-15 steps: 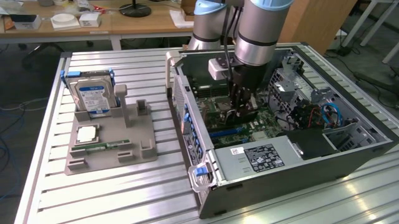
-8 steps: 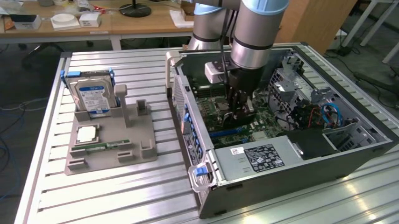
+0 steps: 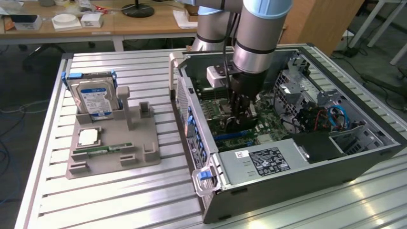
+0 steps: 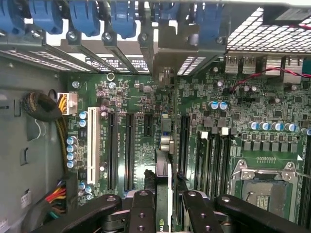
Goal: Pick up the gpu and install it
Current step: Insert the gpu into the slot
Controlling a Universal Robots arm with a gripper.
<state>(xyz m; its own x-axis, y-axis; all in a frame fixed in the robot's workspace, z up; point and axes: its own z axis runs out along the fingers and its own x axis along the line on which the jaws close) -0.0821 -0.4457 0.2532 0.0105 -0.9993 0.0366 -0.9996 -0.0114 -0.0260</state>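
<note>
Blue latches [image 4: 124, 17] near the gpu [image 4: 163, 180]

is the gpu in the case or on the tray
In the case: the gpu stands on edge in the gripper, over the motherboard.

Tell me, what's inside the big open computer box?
A green circuit board with long slots, colored wires, a gray power box, and the end effector holding a thin card edge-on. The arm covers part of the board, and the card hides what is right under it.

gpu [image 4: 164, 170] 1 | hard drive [image 3: 95, 98] 1 | memory stick [image 3: 102, 150] 1 | computer case [image 3: 305, 177] 1 | parts tray [image 3: 145, 139] 1
</note>
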